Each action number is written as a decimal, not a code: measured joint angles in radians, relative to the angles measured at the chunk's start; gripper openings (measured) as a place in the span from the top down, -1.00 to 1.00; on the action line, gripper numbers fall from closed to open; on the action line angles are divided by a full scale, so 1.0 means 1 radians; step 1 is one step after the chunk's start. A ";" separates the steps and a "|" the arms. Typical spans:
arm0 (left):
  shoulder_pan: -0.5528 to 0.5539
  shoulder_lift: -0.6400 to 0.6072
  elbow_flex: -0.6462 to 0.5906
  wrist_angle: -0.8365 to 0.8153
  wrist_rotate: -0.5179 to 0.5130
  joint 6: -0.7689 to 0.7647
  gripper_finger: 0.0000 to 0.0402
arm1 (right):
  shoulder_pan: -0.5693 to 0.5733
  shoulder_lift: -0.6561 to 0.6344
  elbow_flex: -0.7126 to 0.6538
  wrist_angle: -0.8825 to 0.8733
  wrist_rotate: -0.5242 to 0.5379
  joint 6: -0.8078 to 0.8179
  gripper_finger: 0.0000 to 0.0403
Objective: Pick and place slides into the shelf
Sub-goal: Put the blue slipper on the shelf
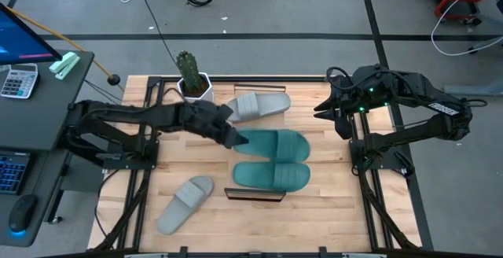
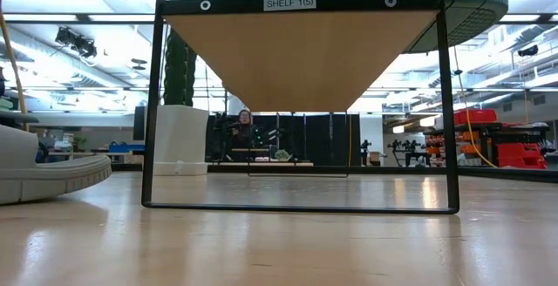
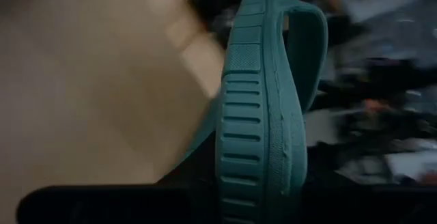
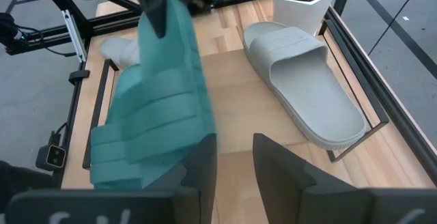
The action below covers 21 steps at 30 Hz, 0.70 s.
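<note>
The shelf (image 1: 253,157) is a light-wood board on the table's middle, seen from below in the low view (image 2: 301,59). Two teal slides lie on it: one (image 1: 273,176) by the near rail, one (image 1: 277,143) beside it, held by my left gripper (image 1: 233,138), which is shut on it. One grey slide (image 1: 261,105) lies on the shelf's far end, also in the right wrist view (image 4: 307,80). The other grey slide (image 1: 185,203) rests sole-down on the table, near left. My right gripper (image 4: 234,138) is open and waits by the shelf's right side (image 1: 321,112). My left gripper holds the teal slide by its end toward the table's left (image 1: 244,139), coming level from the left, along the slide. In the left wrist view the ribbed sole edge (image 3: 252,149) rises from between the fingers. Its other end lies over the shelf; whether it rests there, I cannot tell.
A cactus in a white pot (image 1: 192,81) stands at the table's far edge beside the shelf. Dark frame rails run along the table's left (image 1: 141,171) and right (image 1: 369,179) sides. Bare wood shows at the table's near right (image 1: 330,211).
</note>
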 joint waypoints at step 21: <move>0.012 0.077 0.170 -0.136 -0.089 -0.123 0.61 | 0.000 0.000 0.000 -0.001 0.000 -0.038 0.49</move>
